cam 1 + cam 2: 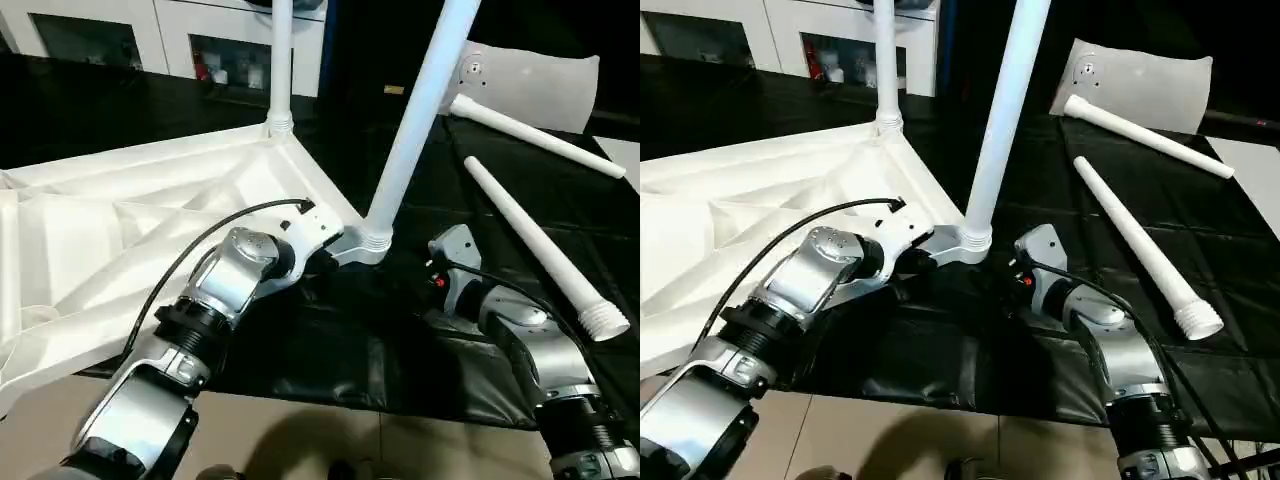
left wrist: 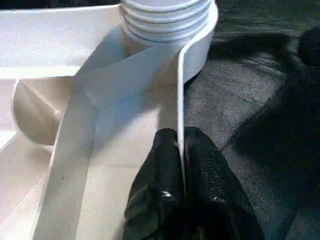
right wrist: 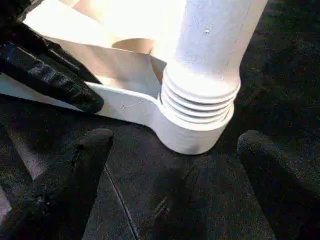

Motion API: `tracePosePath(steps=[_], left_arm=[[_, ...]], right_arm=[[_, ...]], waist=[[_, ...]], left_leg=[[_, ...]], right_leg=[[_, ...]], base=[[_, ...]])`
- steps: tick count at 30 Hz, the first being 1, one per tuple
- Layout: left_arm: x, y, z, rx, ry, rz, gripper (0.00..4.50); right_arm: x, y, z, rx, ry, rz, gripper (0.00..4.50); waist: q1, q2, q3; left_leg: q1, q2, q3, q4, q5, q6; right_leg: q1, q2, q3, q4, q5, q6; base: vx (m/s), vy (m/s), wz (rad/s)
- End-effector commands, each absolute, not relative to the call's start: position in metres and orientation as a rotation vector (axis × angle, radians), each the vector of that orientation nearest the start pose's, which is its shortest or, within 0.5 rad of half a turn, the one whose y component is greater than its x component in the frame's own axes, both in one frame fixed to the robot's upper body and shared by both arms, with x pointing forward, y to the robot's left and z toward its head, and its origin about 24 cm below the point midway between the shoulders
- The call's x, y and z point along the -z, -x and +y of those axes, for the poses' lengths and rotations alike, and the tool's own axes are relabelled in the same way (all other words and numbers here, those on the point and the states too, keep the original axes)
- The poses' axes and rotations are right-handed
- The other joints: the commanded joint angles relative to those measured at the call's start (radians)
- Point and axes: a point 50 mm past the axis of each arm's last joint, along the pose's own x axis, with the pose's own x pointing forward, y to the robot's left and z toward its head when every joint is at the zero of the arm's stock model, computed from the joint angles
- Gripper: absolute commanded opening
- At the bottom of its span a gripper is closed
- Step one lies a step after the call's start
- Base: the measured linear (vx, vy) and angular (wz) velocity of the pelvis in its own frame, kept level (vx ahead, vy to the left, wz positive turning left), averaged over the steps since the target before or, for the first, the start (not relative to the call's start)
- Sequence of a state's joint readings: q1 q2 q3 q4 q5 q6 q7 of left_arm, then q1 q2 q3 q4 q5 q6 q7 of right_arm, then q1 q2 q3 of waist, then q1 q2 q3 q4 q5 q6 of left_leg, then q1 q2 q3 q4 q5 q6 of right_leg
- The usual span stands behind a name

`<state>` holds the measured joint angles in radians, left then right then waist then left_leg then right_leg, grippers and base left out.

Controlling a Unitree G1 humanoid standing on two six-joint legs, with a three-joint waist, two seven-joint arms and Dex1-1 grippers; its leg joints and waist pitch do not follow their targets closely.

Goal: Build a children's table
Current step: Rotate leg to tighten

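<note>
The white tabletop [image 1: 120,230] lies upside down, ribbed side up, on a black mat. One white leg [image 1: 281,60] stands in its far corner socket. A second leg [image 1: 425,110] stands tilted in the near corner socket [image 1: 366,243], its thread rings showing [image 2: 167,20]. My left gripper [image 2: 179,150] is shut on the tabletop's thin rim wall just beside that socket. My right gripper [image 3: 175,140] is open in front of the socket, one finger to each side of it and touching nothing. Two loose legs [image 1: 540,240] [image 1: 535,135] lie on the mat at the right.
The black mat [image 1: 330,350] covers the table under the work, with beige floor [image 1: 350,445] at its front edge. At the back stand a white cabinet [image 1: 130,35] with dark compartments and a white pillow-like slab [image 1: 540,80].
</note>
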<state>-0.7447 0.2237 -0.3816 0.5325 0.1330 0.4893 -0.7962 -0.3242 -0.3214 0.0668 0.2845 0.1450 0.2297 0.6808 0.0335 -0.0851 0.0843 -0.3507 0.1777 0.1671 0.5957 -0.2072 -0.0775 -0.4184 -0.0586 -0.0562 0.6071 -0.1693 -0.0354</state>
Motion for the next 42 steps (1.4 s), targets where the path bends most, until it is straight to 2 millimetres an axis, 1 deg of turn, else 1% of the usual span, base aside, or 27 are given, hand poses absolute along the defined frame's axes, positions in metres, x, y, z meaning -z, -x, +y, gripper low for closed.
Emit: tracePosePath(steps=[1, 4, 7, 9, 10, 12, 13, 14, 15, 18, 19, 20, 21, 23, 24, 26, 27, 28, 29, 31, 33, 34, 35, 38, 39, 40, 42], left_arm=[[-0.05, -0.334, 0.085, 1.025, -0.577, 0.631, 0.01], [-0.052, -0.336, 0.088, 1.057, -0.601, 0.595, 0.01], [-0.056, -0.335, 0.091, 1.111, -0.599, 0.549, 0.01], [-0.062, -0.329, 0.092, 1.256, -0.644, 0.436, 0.01], [-0.063, -0.325, 0.099, 1.326, -0.667, 0.423, 0.01], [-0.063, -0.322, 0.113, 1.392, -0.68, 0.429, 0.01], [-0.063, -0.322, 0.115, 1.396, -0.678, 0.43, 0.01], [-0.063, -0.322, 0.117, 1.398, -0.675, 0.429, 0.01], [-0.063, -0.322, 0.121, 1.413, -0.685, 0.43, 0.01], [-0.062, -0.321, 0.124, 1.426, -0.694, 0.43, 0.01], [-0.062, -0.32, 0.129, 1.451, -0.711, 0.434, 0.01], [-0.061, -0.32, 0.129, 1.455, -0.714, 0.434, 0.01], [-0.061, -0.32, 0.129, 1.455, -0.714, 0.434, 0.01], [-0.06, -0.316, 0.138, 1.533, -0.737, 0.435, 0.01], [-0.06, -0.316, 0.138, 1.535, -0.738, 0.434, 0.01], [-0.061, -0.311, 0.139, 1.601, -0.739, 0.414, 0.01], [-0.061, -0.31, 0.138, 1.62, -0.734, 0.408, 0.01], [-0.061, -0.31, 0.138, 1.625, -0.733, 0.407, 0.01], [-0.06, -0.309, 0.137, 1.639, -0.73, 0.407, 0.01], [-0.06, -0.309, 0.136, 1.64, -0.733, 0.407, 0.0], [-0.06, -0.31, 0.136, 1.64, -0.733, 0.406, 0.0], [-0.06, -0.31, 0.136, 1.64, -0.733, 0.405, 0.0], [-0.06, -0.31, 0.136, 1.64, -0.73, 0.406, 0.0], [-0.06, -0.311, 0.137, 1.656, -0.711, 0.408, 0.0], [-0.06, -0.311, 0.137, 1.657, -0.711, 0.408, 0.0], [-0.06, -0.311, 0.137, 1.659, -0.71, 0.407, 0.0], [-0.06, -0.311, 0.138, 1.66, -0.7, 0.41, 0.0]], right_arm=[[-0.049, -0.301, -0.169, -0.703, 0.149, 0.268, 4.5], [-0.05, -0.302, -0.169, -0.7, 0.154, 0.264, 4.5], [-0.051, -0.303, -0.17, -0.7, 0.154, 0.261, 4.5], [-0.052, -0.303, -0.17, -0.705, 0.154, 0.258, 4.5], [-0.053, -0.303, -0.17, -0.726, 0.142, 0.256, 4.5], [-0.055, -0.302, -0.17, -0.799, 0.132, 0.252, 4.5], [-0.055, -0.302, -0.17, -0.813, 0.132, 0.251, 4.5], [-0.056, -0.301, -0.17, -0.832, 0.134, 0.251, 4.5], [-0.057, -0.3, -0.169, -0.876, 0.135, 0.25, 4.5], [-0.058, -0.299, -0.168, -0.904, 0.135, 0.249, 4.5], [-0.059, -0.296, -0.166, -0.967, 0.139, 0.251, 4.5], [-0.059, -0.296, -0.166, -0.976, 0.139, 0.251, 4.5], [-0.059, -0.296, -0.166, -0.976, 0.139, 0.251, 4.5], [-0.059, -0.29, -0.16, -1.133, 0.174, 0.275, 4.5], [-0.059, -0.29, -0.16, -1.135, 0.177, 0.276, 4.5], [-0.056, -0.293, -0.156, -1.195, 0.264, 0.289, 4.5], [-0.055, -0.295, -0.154, -1.204, 0.287, 0.289, 4.5], [-0.056, -0.296, -0.154, -1.206, 0.282, 0.285, 4.5], [-0.058, -0.3, -0.15, -1.217, 0.247, 0.274, 4.5], [-0.06, -0.303, -0.146, -1.24, 0.219, 0.264, 4.13], [-0.061, -0.303, -0.145, -1.255, 0.208, 0.264, 4.1], [-0.061, -0.303, -0.144, -1.267, 0.205, 0.263, 3.88], [-0.061, -0.302, -0.143, -1.28, 0.2, 0.269, 3.76], [-0.058, -0.301, -0.142, -1.342, 0.203, 0.296, 3.65], [-0.058, -0.301, -0.142, -1.343, 0.202, 0.297, 3.43], [-0.058, -0.301, -0.142, -1.349, 0.201, 0.3, 3.32], [-0.057, -0.302, -0.142, -1.365, 0.189, 0.306, 3.25]], waist=[[0.007, 0.009, -0.074], [0.006, 0.009, -0.075], [0.006, 0.009, -0.073], [0.009, 0.009, -0.071], [0.007, 0.008, -0.068], [0.01, 0.01, -0.068], [0.012, 0.016, -0.068], [0.011, 0.018, -0.067], [0.012, 0.017, -0.069], [0.015, 0.015, -0.071], [0.016, 0.015, -0.07], [0.018, 0.014, -0.073], [0.019, 0.015, -0.071], [0.021, 0.007, -0.071], [0.022, 0.009, -0.07], [0.024, 0.01, -0.072], [0.022, 0.009, -0.071], [0.023, 0.01, -0.071], [0.021, 0.007, -0.071], [0.024, 0.009, -0.072], [0.026, 0.009, -0.074], [0.027, 0.007, -0.074], [0.027, 0.007, -0.074], [0.027, 0.003, -0.073], [0.028, 0.004, -0.073], [0.03, 0.005, -0.074], [0.029, 0.004, -0.077]], left_leg=[[-0.008, 0.045, -0.012, -0.064, -0.08, 0.103], [-0.008, 0.045, -0.01, -0.063, -0.072, 0.106], [-0.006, 0.045, -0.01, -0.064, -0.086, 0.102], [-0.005, 0.045, -0.012, -0.067, -0.111, 0.093], [-0.004, 0.045, -0.011, -0.07, -0.136, 0.085], [0.001, 0.046, -0.01, -0.07, -0.157, 0.076], [0.004, 0.052, -0.01, -0.072, -0.157, 0.071], [0.004, 0.054, -0.009, -0.072, -0.155, 0.068], [0.0, 0.054, -0.011, -0.073, -0.15, 0.063], [-0.001, 0.054, -0.009, -0.071, -0.135, 0.061], [-0.001, 0.054, -0.009, -0.071, -0.131, 0.059], [-0.002, 0.05, -0.008, -0.069, -0.127, 0.063], [-0.002, 0.053, -0.008, -0.07, -0.121, 0.062], [-0.004, 0.052, -0.008, -0.069, -0.124, 0.07], [-0.004, 0.051, -0.008, -0.069, -0.125, 0.072], [-0.001, 0.055, -0.008, -0.069, -0.13, 0.06], [-0.001, 0.055, -0.007, -0.07, -0.131, 0.054], [0.001, 0.056, -0.008, -0.07, -0.131, 0.049], [0.001, 0.056, -0.007, -0.07, -0.133, 0.049], [0.002, 0.058, -0.007, -0.07, -0.122, 0.051], [0.003, 0.058, -0.006, -0.068, -0.101, 0.058], [0.002, 0.057, -0.005, -0.068, -0.09, 0.063], [0.002, 0.057, -0.005, -0.068, -0.09, 0.063], [0.001, 0.054, -0.005, -0.067, -0.112, 0.061], [0.001, 0.053, -0.004, -0.067, -0.115, 0.061], [0.001, 0.057, -0.006, -0.068, -0.11, 0.056], [0.002, 0.056, -0.005, -0.066, -0.103, 0.057]], right_leg=[[0.068, -0.079, 0.049, -0.075, -0.2, -0.2], [0.07, -0.08, 0.05, -0.072, -0.175, -0.212], [0.07, -0.08, 0.05, -0.075, -0.196, -0.209], [0.067, -0.083, 0.049, -0.082, -0.258, -0.189], [0.065, -0.083, 0.05, -0.085, -0.298, -0.173], [0.06, -0.083, 0.051, -0.089, -0.341, -0.156], [0.058, -0.083, 0.05, -0.086, -0.329, -0.164], [0.056, -0.082, 0.05, -0.084, -0.312, -0.172], [0.061, -0.083, 0.048, -0.078, -0.281, -0.18], [0.064, -0.085, 0.049, -0.074, -0.253, -0.189], [0.064, -0.086, 0.049, -0.074, -0.253, -0.19], [0.067, -0.085, 0.048, -0.073, -0.252, -0.189], [0.065, -0.085, 0.049, -0.073, -0.249, -0.188], [0.066, -0.086, 0.048, -0.074, -0.266, -0.181], [0.066, -0.087, 0.048, -0.076, -0.274, -0.178], [0.061, -0.091, 0.048, -0.074, -0.295, -0.178], [0.062, -0.089, 0.047, -0.075, -0.3, -0.18], [0.06, -0.089, 0.047, -0.073, -0.297, -0.184], [0.059, -0.089, 0.048, -0.073, -0.294, -0.187], [0.061, -0.089, 0.049, -0.067, -0.264, -0.199], [0.062, -0.088, 0.049, -0.062, -0.219, -0.21], [0.064, -0.088, 0.049, -0.06, -0.198, -0.215], [0.064, -0.088, 0.049, -0.06, -0.198, -0.215], [0.065, -0.089, 0.047, -0.068, -0.271, -0.197], [0.065, -0.089, 0.048, -0.071, -0.284, -0.193], [0.065, -0.091, 0.048, -0.069, -0.288, -0.187], [0.065, -0.09, 0.048, -0.066, -0.268, -0.195]], base=[[0.0, 0.0, 0.0], [0.0, 0.0, 0.0], [0.0, 0.0, 0.0], [0.0, 0.0, 0.0], [0.0, 0.0, 0.0], [0.0, 0.0, 0.0], [0.0, 0.0, 0.0], [0.0, 0.0, 0.0], [0.0, 0.0, 0.0], [0.0, 0.0, 0.0], [0.0, 0.0, 0.0], [0.0, 0.0, 0.0], [0.0, 0.0, 0.0], [0.0, 0.0, 0.0], [0.0, 0.0, 0.0], [0.0, 0.0, 0.0], [0.0, 0.0, 0.0], [0.0, 0.0, 0.0], [0.0, 0.0, 0.0], [0.0, 0.0, 0.0], [0.0, 0.0, 0.0], [0.0, 0.0, 0.0], [0.0, 0.0, 0.0], [0.0, 0.0, 0.0], [0.0, 0.0, 0.0], [0.0, 0.0, 0.0], [0.0, 0.0, 0.0]])
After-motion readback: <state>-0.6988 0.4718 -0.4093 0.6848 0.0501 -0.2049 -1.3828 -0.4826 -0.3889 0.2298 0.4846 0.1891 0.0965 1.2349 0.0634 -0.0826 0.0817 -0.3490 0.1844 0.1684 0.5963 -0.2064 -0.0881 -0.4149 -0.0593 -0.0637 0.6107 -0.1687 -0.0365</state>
